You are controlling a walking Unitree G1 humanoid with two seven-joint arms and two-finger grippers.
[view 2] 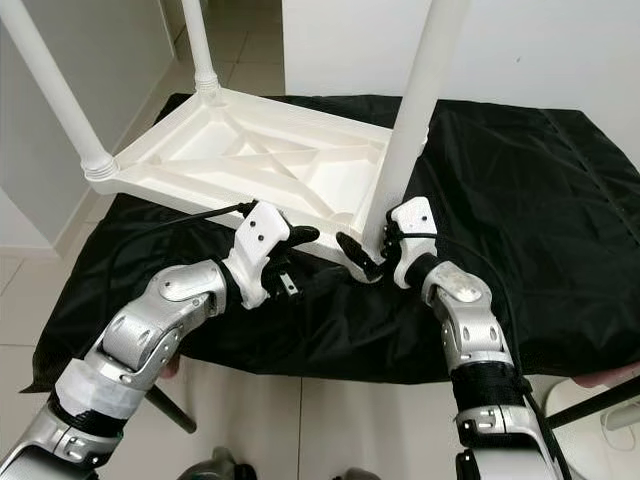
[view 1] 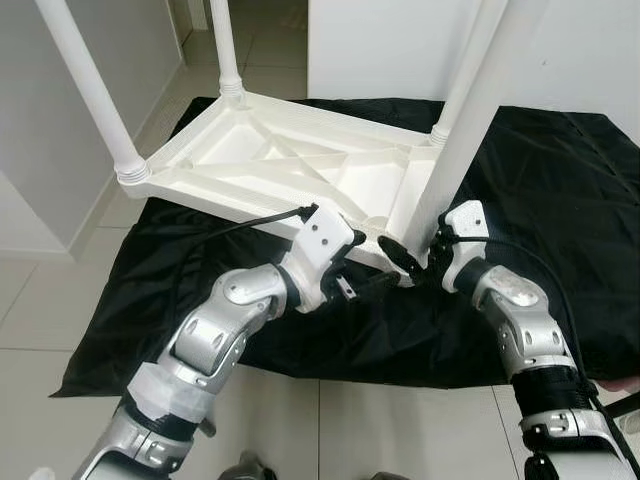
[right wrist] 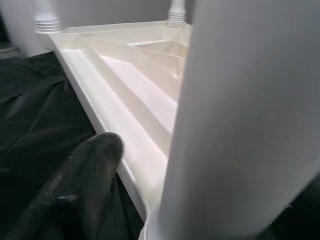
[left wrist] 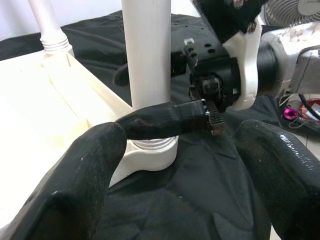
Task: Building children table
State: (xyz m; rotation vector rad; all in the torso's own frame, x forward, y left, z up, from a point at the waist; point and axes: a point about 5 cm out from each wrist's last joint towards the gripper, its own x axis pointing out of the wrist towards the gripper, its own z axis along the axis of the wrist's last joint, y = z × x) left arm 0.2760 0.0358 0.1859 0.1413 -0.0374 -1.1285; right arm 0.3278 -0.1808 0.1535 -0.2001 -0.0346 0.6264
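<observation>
A white plastic children's table point(view 1: 290, 165) lies upside down on a black cloth point(view 1: 560, 200). Three legs point(view 1: 95, 90) stand up from its far and left corners. My right gripper point(view 1: 415, 255) is open around the near right leg point(view 1: 455, 150), low down by its socket. One of its black fingers point(left wrist: 165, 120) lies across the front of the leg point(left wrist: 147, 55). My left gripper point(view 1: 355, 265) hangs open just left of that corner, above the cloth by the table's near rim, with nothing between its fingers point(left wrist: 75, 185).
The cloth covers a work table on pale floor tiles point(view 1: 40, 300), with white walls point(view 1: 60, 150) to the left and behind. A fan point(left wrist: 295, 10) and cables with a pink object point(left wrist: 290, 112) stand beyond the cloth on the right.
</observation>
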